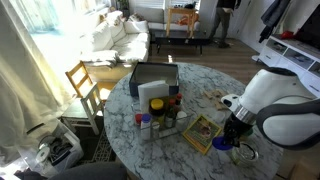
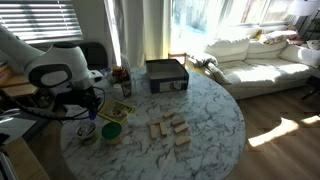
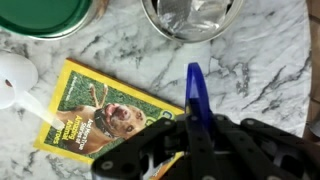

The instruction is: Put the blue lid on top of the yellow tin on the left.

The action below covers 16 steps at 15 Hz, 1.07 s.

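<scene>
My gripper (image 3: 193, 128) is shut on the blue lid (image 3: 193, 88) and holds it on edge above the marble table. In the wrist view the open yellow tin (image 3: 190, 14), with a pale rim and greyish inside, lies just beyond the lid at the top edge. In an exterior view the gripper (image 2: 89, 108) hangs over the table's near-left edge, a little behind the yellow tin (image 2: 111, 133). The lid itself is visible in both exterior views.
A green-topped tin (image 3: 40, 14) sits beside the yellow tin (image 2: 85, 131). A yellow-bordered book with a dog picture (image 3: 100, 112) lies under the gripper. A black box (image 2: 166, 75), bottles (image 1: 158, 112) and wooden blocks (image 2: 170, 130) stand on the round marble table (image 2: 215, 120).
</scene>
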Each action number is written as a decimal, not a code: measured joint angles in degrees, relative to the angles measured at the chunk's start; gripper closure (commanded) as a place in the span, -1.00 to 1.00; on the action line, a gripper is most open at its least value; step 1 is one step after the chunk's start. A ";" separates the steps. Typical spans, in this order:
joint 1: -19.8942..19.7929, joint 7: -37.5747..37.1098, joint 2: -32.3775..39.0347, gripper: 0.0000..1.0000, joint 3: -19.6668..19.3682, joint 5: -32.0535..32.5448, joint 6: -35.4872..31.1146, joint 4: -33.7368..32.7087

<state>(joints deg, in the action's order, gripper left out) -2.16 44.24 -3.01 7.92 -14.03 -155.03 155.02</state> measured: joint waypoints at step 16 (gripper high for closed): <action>2.05 21.61 -12.32 0.98 -18.09 -6.96 28.34 -1.77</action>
<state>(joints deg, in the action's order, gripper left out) -0.11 65.84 -15.33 -10.17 -20.98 -126.69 153.24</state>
